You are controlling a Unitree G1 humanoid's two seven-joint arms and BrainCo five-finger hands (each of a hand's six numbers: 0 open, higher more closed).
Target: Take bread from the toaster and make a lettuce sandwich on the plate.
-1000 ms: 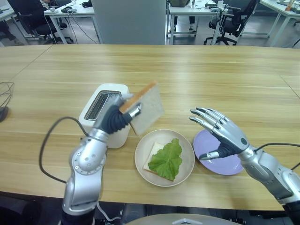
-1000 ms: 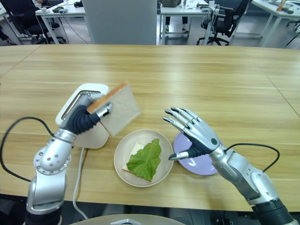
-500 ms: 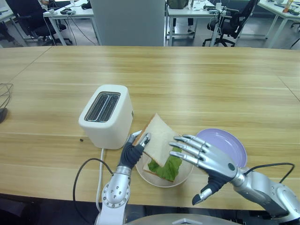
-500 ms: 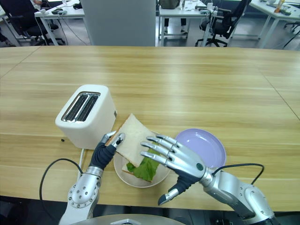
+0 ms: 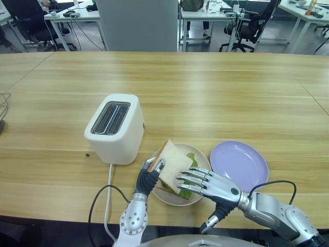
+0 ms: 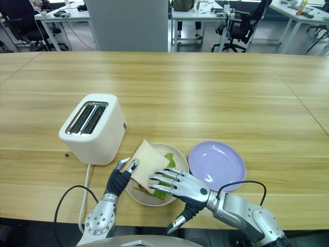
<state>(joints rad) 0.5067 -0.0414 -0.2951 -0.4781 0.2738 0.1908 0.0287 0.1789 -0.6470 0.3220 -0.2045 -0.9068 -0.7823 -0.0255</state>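
A slice of bread (image 5: 174,164) over the lettuce (image 5: 192,157)
The left hand (image 5: 148,178) pinches the edge of the tilted bread, above the plate (image 5: 200,153). The right hand (image 5: 215,186) is spread wide, holds nothing, fingertips by the bread.
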